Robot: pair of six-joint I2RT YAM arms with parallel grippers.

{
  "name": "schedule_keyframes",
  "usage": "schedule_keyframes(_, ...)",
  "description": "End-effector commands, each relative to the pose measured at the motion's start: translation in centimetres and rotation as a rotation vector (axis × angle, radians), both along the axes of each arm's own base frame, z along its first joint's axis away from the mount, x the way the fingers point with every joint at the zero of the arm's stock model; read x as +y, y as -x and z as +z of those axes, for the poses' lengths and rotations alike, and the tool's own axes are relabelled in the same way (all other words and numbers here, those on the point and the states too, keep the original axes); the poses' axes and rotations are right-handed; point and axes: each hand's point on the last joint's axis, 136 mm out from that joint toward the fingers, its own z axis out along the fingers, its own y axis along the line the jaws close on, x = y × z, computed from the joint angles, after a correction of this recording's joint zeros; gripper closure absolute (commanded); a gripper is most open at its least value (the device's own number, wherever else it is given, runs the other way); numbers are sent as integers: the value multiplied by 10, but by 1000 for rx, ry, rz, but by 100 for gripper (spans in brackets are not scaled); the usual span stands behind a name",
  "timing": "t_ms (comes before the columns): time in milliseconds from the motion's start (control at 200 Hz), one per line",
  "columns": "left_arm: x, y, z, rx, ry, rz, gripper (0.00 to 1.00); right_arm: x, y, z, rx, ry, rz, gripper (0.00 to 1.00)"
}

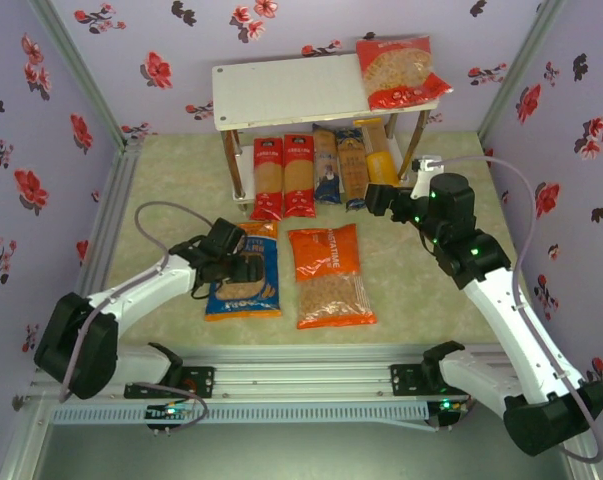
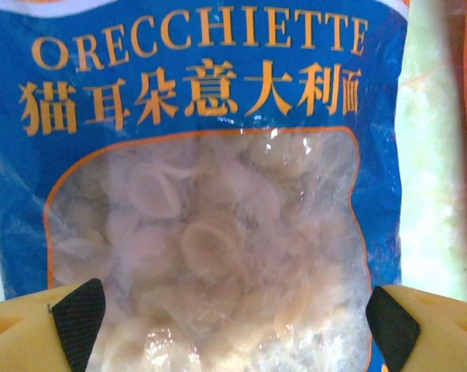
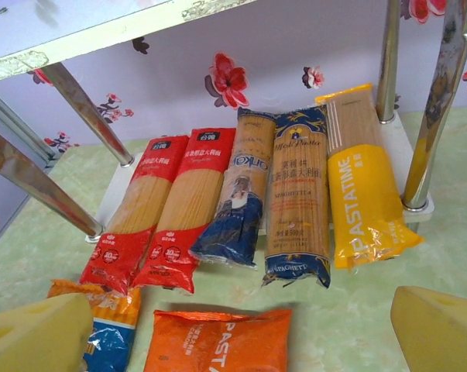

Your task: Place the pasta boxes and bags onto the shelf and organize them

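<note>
Now, the left gripper [image 1: 243, 268] hovers with jaws spread wide over the blue bag [image 1: 246, 300], flat on the bench [image 1: 411, 300], its long axis running away toward the shelf [image 1: 281, 90]. The wrist view gives what the top one blurs: the ORECCHIETTE title ahead of the fingertips [image 2: 78, 322] and the shell-pasta window between them. Just right of that gripper lies the orange bag [image 1: 329, 280], same heading. Ahead of the right gripper [image 1: 378, 198], also spread wide and holding nothing, five spaghetti packs [image 3: 237, 209] sit side by side on the lower board, long axes pointing back at it, near ends overhanging. From above, the red bag [image 1: 399, 72] lies on the top board's right end.
</note>
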Motion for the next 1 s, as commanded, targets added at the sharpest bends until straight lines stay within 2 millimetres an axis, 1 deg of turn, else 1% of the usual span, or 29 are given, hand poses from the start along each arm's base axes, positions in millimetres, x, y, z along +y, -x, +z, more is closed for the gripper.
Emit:
schedule_keyframes(0,7,-2,-2,14,-71,-16,8,-7,4,3,-25,39,-19,1)
schedule_keyframes(260,11,5,-22,85,-105,-12,7,-21,7,5,-60,57,-80,1)
schedule_keyframes(415,6,6,-33,118,-97,-22,7,-22,7,8,-73,54,-83,1)
schedule_keyframes(625,5,9,-46,148,-100,-28,8,-22,7,9,-71,57,-84,1)
schedule_keyframes(705,2,11,-49,164,-88,-37,13,-22,7,9,-71,57,-84,0)
schedule_keyframes(755,0,13,-51,174,-80,-45,18,-23,8,10,-71,54,-85,1)
schedule_keyframes(930,-2,19,-54,196,-69,-68,43,-22,9,14,-75,51,-81,1)
schedule_keyframes(995,-2,22,-56,210,-65,-74,47,-23,10,15,-78,51,-84,1)
